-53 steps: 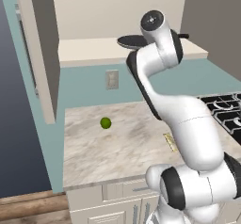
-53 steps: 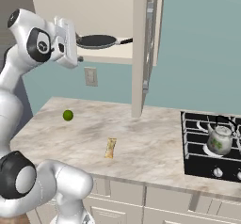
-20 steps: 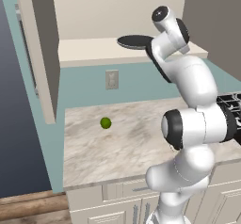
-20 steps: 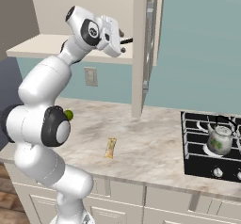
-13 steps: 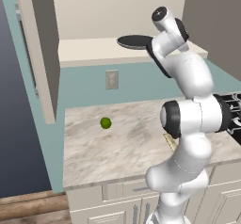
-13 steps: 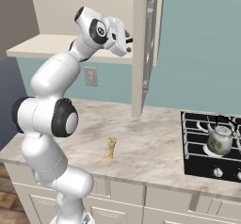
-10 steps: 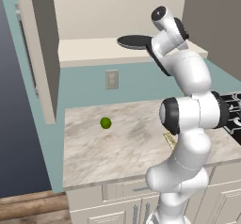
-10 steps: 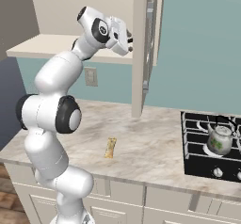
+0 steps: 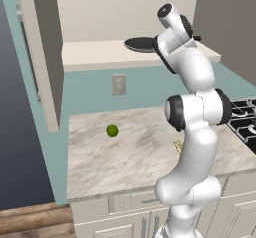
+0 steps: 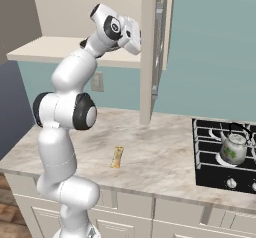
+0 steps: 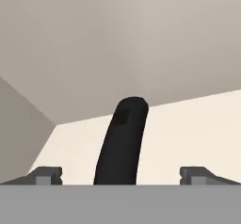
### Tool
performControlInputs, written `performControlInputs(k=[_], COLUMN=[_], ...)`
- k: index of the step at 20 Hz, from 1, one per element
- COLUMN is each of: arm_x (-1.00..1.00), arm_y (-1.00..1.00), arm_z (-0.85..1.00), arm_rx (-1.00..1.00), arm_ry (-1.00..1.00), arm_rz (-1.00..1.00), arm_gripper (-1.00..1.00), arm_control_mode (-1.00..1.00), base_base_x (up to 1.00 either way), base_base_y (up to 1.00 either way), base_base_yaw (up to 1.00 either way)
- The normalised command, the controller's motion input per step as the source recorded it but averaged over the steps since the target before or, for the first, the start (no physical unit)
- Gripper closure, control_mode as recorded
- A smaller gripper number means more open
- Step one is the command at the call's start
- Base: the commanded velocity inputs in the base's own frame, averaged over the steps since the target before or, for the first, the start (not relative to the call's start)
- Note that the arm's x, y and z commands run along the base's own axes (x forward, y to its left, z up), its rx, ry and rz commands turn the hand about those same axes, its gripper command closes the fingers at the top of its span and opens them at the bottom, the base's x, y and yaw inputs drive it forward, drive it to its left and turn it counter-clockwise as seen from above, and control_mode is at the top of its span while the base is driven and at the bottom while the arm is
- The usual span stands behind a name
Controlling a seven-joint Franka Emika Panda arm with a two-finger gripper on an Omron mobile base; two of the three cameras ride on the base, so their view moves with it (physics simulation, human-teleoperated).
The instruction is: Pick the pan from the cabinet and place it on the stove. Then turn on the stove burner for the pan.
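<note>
The pan (image 9: 138, 43), dark and shallow, lies on the bottom shelf of the open cabinet (image 9: 100, 54), and its handle runs right behind my wrist. In the hand view the black handle (image 11: 123, 140) rises between my fingertips (image 11: 47, 174) over the cream shelf. My gripper (image 11: 121, 176) is open, its jaws standing wide on either side of the handle and apart from it. In the right base view my hand sits at shelf height just left of the open cabinet door (image 10: 151, 52). The stove (image 10: 220, 157) is at the counter's right end.
A white kettle (image 10: 233, 148) stands on a stove burner, and silver knobs (image 10: 231, 183) line the stove's front. A lime (image 9: 112, 130) and a small wrapped bar (image 10: 117, 157) lie on the marble counter (image 9: 125, 157). The left cabinet door (image 9: 42, 57) hangs open over the counter.
My hand has shifted right along the shelf to the pan's handle, and the elbow has swung in under it. The pan has stayed in place and the jaws have stayed wide.
</note>
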Motion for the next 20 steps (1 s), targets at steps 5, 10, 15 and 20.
performControlInputs(k=[5, 10, 15, 20], arm_x=[0.43, 0.41, 0.28, 0.02], arm_y=[-0.05, -0.09, -0.09, -0.08], arm_z=[-0.11, -0.1, -0.16, -0.32], arm_rx=[0.0, 0.0, 0.0, 0.0], arm_ry=[0.06, 0.06, 0.06, 0.03], arm_rz=[-0.04, -0.05, -0.04, -0.02], arm_gripper=[-1.0, -1.0, -1.0, -1.0], arm_control_mode=[-1.0, -1.0, -1.0, -1.0], base_base_x=[0.0, 0.0, 0.0, 0.0], base_base_y=[0.0, 0.0, 0.0, 0.0], base_base_yaw=[0.0, 0.0, 0.0, 0.0])
